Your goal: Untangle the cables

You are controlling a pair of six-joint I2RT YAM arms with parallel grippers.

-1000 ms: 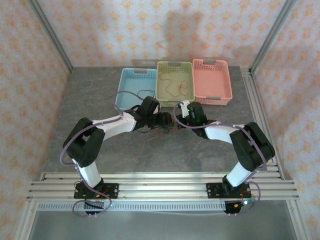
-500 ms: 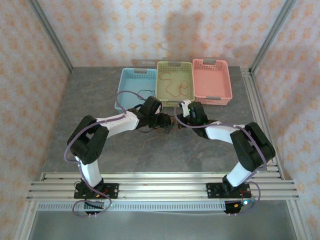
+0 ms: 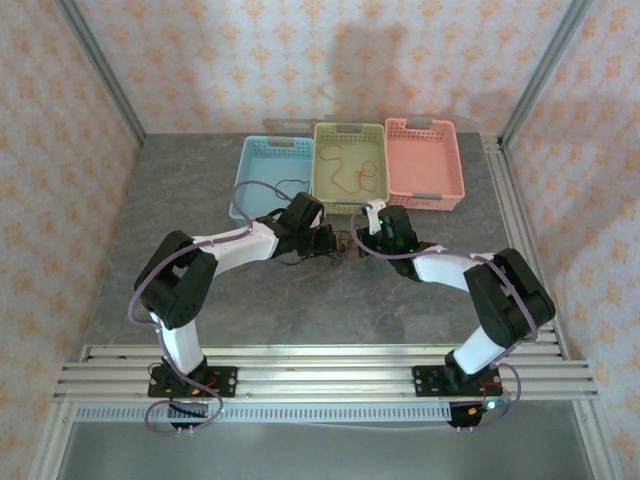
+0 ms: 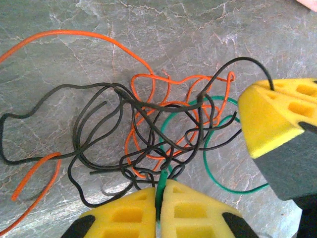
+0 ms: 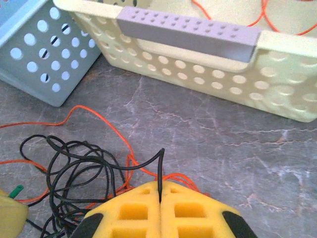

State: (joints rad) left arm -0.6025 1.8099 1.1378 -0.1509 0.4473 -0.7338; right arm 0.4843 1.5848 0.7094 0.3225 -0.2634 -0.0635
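Tangle of cables [image 3: 335, 252] lay on table [image 3: 300, 300] betw. the grippers, just before the yellow-green basket [image 3: 349, 128]. L gripper [image 4: 159, 191] was clamped on green cable [image 4: 204, 158]; R gripper [image 5: 159, 188] pinched black cable [image 5: 160, 166]. Step: both strands gripped, pre-pull. Next move prob. calls for slow separation, watching orange cable [image 4: 74, 32] for snags.
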